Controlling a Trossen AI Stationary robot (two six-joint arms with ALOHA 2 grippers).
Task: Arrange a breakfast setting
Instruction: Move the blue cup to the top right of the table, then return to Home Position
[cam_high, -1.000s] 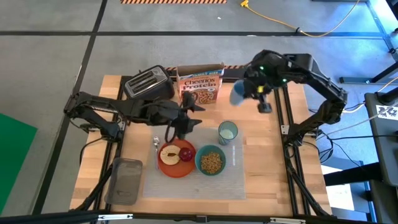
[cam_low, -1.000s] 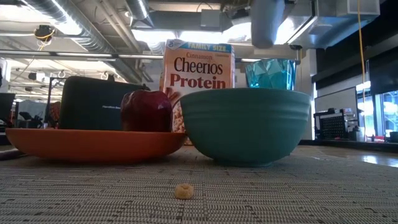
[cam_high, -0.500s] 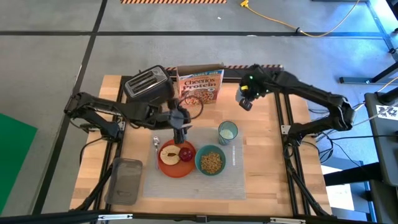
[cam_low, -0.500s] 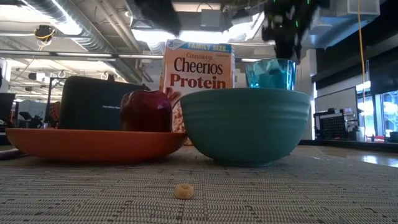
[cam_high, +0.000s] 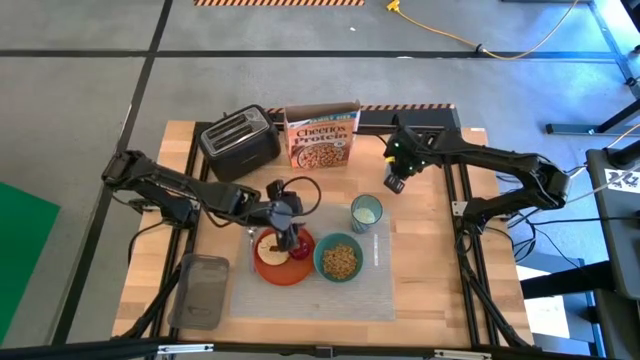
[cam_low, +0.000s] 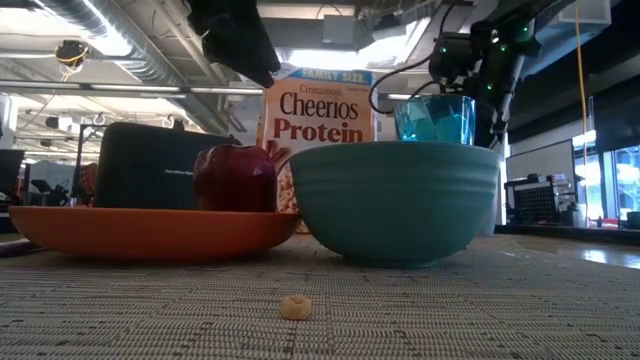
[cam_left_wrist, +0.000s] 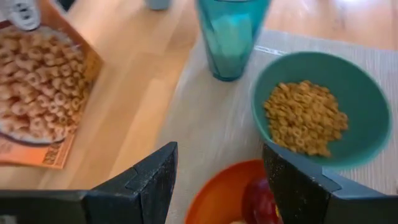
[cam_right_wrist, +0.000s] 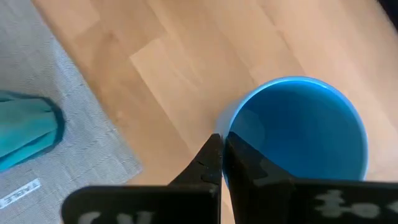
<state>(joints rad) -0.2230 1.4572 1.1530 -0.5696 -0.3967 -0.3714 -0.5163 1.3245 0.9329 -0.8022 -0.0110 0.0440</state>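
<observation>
The pale placemat (cam_high: 310, 292) bears the orange plate (cam_high: 268, 268) with a toast slice (cam_high: 268, 250) and a red apple (cam_high: 300, 247), the teal bowl (cam_high: 339, 259) of cereal and the green tumbler (cam_high: 366, 212). Cutlery (cam_high: 377, 250) lies left of the plate. My left gripper (cam_left_wrist: 217, 186) hangs open and empty above the plate (cam_left_wrist: 217, 193), near the apple (cam_left_wrist: 261, 200). My right gripper (cam_right_wrist: 222, 163) is shut on a blue cup (cam_right_wrist: 298, 137) over bare wood, far right of the tumbler. My right gripper pinches the blue cup's rim (cam_right_wrist: 227, 132) between its two fingers, one finger inside the cup and one outside. The fingers come from above, pointing down. The cup stands upright with its mouth up; whether its foot is on the table does not show.
The black toaster (cam_high: 238, 140) and the Cheerios box (cam_high: 322, 140) stand at the table's far edge. A grey container (cam_high: 203, 290) lies at the near left. One loose cereal ring (cam_low: 294, 307) lies on the mat.
My right gripper has come down and toward the table's near edge with the blue cup, which has turned from tilted to upright. My left gripper has moved toward the near edge, from beside the cereal box to above the plate.
</observation>
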